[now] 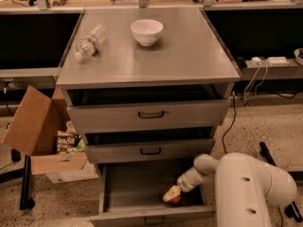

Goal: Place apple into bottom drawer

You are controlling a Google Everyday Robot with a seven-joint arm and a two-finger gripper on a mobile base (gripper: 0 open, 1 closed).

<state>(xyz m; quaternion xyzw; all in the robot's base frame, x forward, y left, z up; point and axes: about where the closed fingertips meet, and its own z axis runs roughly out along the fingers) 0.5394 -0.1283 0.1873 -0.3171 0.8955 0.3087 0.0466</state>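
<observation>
The bottom drawer (128, 188) is pulled out, a wide shallow grey tray below two upper grey drawers. The apple (175, 200), red-orange, lies at the drawer's right front part, mostly covered by the gripper. My gripper (172, 194) reaches down into the drawer from the right, its yellowish tip right on top of the apple. The white arm (251, 188) fills the lower right of the view.
A white bowl (147, 31) and a plastic water bottle (90, 42) lie on the cabinet top (189, 56). An open cardboard box (40, 131) with packets stands left of the cabinet. Cables and a power strip (267, 60) are at the right.
</observation>
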